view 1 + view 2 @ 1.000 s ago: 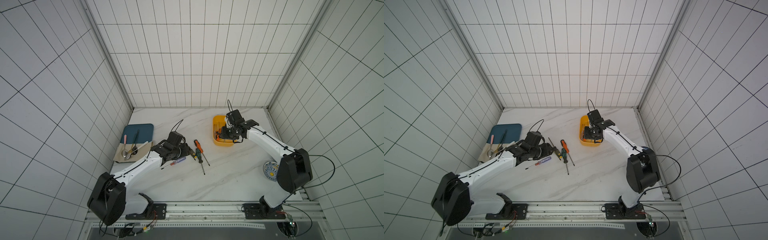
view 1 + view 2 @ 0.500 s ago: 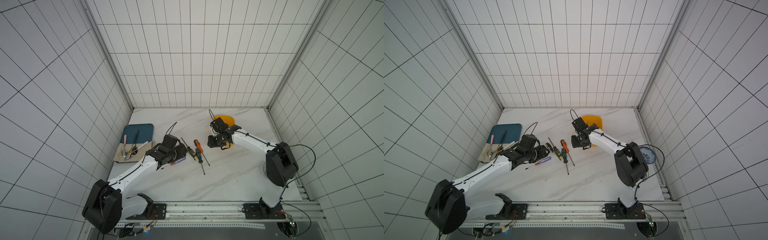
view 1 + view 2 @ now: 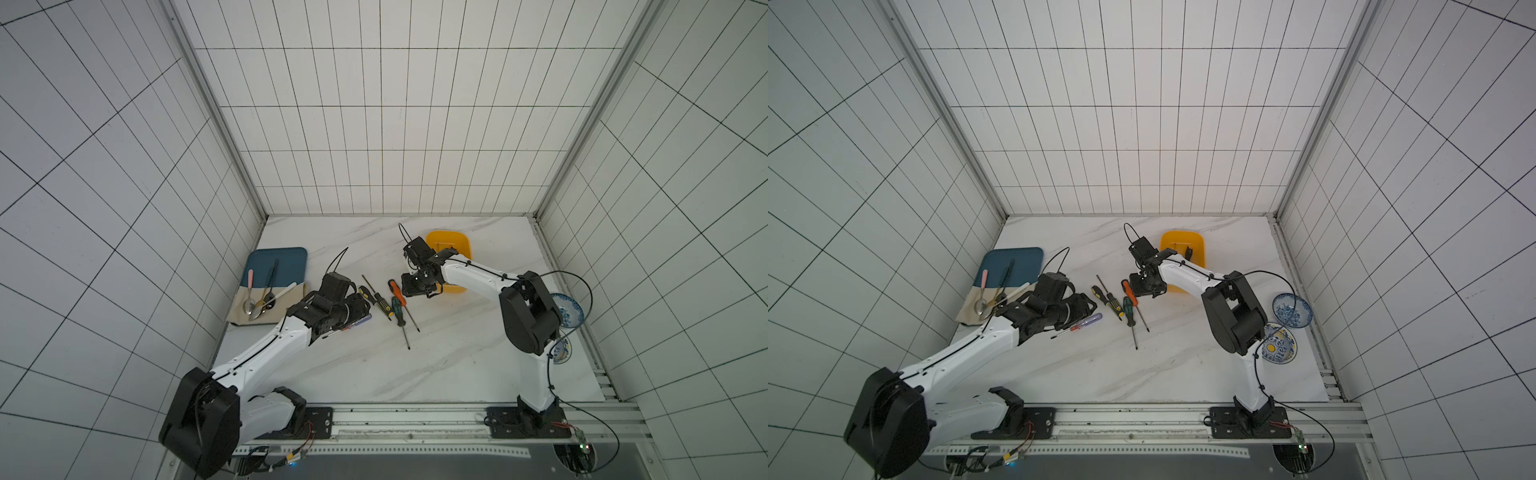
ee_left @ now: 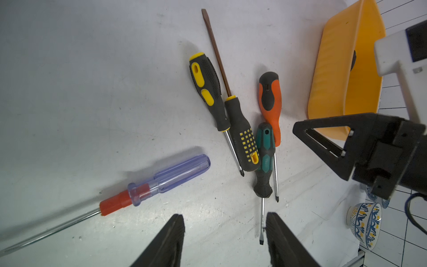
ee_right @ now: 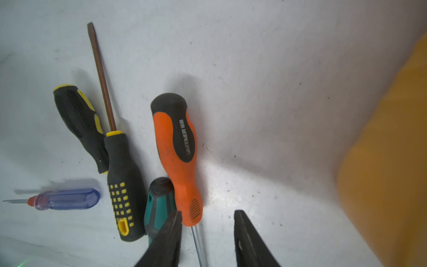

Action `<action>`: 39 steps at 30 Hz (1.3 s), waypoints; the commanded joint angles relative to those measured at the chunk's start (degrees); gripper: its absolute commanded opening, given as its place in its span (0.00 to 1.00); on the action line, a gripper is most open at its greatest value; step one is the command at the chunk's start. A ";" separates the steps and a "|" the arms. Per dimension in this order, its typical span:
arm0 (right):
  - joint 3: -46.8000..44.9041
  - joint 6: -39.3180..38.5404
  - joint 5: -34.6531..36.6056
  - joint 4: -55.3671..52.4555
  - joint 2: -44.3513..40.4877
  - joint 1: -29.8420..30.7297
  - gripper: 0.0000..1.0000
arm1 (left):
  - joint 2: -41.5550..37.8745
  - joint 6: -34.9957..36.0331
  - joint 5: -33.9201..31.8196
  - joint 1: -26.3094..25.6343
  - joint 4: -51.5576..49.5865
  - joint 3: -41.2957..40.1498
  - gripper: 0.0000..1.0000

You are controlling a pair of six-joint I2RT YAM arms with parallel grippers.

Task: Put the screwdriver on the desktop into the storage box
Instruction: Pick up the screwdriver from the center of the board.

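Note:
Several screwdrivers lie together on the white desktop [image 3: 457, 353]: an orange-black one [image 5: 175, 143], a green-black one [image 5: 159, 203], two yellow-black ones [image 4: 208, 87] and, apart, a clear blue one [image 4: 166, 178]. My right gripper [image 5: 208, 211] hangs open low over the orange screwdriver's shaft, just below its handle, one finger on each side. The yellow-orange storage box [image 3: 449, 243] stands behind it with a dark object [image 3: 1187, 251] inside. My left gripper [image 4: 224, 215] is open and empty, above the blue screwdriver's handle.
A dark-blue tray [image 3: 276, 266] and a beige cloth [image 3: 241, 318] with several spoons lie at the far left. A blue-patterned bowl [image 3: 1291, 309] and plate [image 3: 1279, 343] sit at the right edge, beside my right arm's base.
My right arm has swung left from over the storage box to the orange screwdriver. My left arm has drawn back a little toward the blue screwdriver.

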 commanded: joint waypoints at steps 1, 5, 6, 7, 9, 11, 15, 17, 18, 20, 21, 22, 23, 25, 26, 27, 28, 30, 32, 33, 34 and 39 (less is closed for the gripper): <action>2.75 -0.69 -0.65 -1.93 1.83 0.81 0.40 | -1.08 -0.14 0.80 0.63 1.67 -0.66 0.60; 3.15 -0.70 -0.80 -2.08 2.60 1.23 0.40 | -0.99 -0.05 1.40 1.12 2.09 -0.97 0.60; 3.16 -0.71 -0.89 -2.02 2.81 1.25 0.40 | -0.84 -0.14 1.58 1.21 2.26 -1.01 0.60; 3.15 -0.74 -0.91 -2.11 2.99 1.43 0.40 | -0.82 -0.22 1.81 1.29 2.45 -1.14 0.60; 3.12 -0.69 -0.80 -2.20 3.43 1.64 0.41 | -0.73 -0.39 2.03 1.30 2.81 -1.43 0.60; 3.12 -0.69 -0.93 -2.29 3.83 1.74 0.40 | -0.53 -0.57 2.29 1.39 3.08 -1.56 0.60; 3.23 -0.69 -0.73 -2.33 4.60 1.93 0.40 | -0.63 -0.84 2.54 1.39 3.34 -1.73 0.60; 3.56 -0.77 -0.76 -2.55 4.91 1.96 0.40 | -0.80 -0.84 2.57 1.39 3.24 -1.78 0.60; 3.62 -0.77 -0.72 -2.55 5.09 1.98 0.39 | -0.90 -0.88 2.57 1.39 3.25 -1.82 0.60; 3.88 -0.82 -0.52 -2.68 5.36 1.96 0.39 | -1.06 -0.93 2.48 1.39 3.32 -1.87 0.60; 3.98 -0.86 -0.34 -2.72 5.54 2.01 0.39 | -1.08 -1.00 2.45 1.39 3.32 -2.01 0.60; 3.99 -0.93 -0.24 -2.81 5.70 2.08 0.39 | -1.17 -1.01 2.39 1.39 3.28 -1.96 0.60; 4.08 -0.95 -0.15 -2.81 5.88 2.09 0.39 | -1.17 -1.09 2.47 1.39 3.34 -1.95 0.60; 4.31 -1.12 0.04 -3.11 6.42 2.22 0.39 | -1.07 -1.10 2.48 1.39 3.39 -1.98 0.60; 4.52 -1.28 0.26 -3.31 6.75 2.35 0.39 | -1.07 -1.19 2.48 1.39 3.43 -2.04 0.60; 4.78 -1.51 0.58 -3.65 7.07 2.57 0.39 | -1.00 -1.27 2.56 1.39 3.51 -2.04 0.60; 4.95 -1.63 0.92 -3.86 7.29 2.61 0.39 | -0.99 -1.29 2.57 1.40 3.60 -2.05 0.60; 5.09 -1.74 1.34 -3.95 7.72 2.75 0.39 | -0.99 -1.37 2.65 1.39 3.65 -2.18 0.60; 5.35 -1.82 1.67 -4.12 8.07 2.75 0.39 | -0.97 -1.37 2.65 1.40 3.61 -2.16 0.60; 5.53 -1.91 1.86 -4.19 8.31 2.79 0.38 | -1.04 -1.41 2.65 1.44 3.60 -2.18 0.60; 5.66 -1.96 2.10 -4.38 8.49 2.75 0.38 | -1.08 -1.37 2.65 1.40 3.60 -2.19 0.60; 6.27 -2.70 3.57 -4.99 8.96 2.82 0.32 | -0.99 -1.37 2.65 1.39 3.64 -2.23 0.60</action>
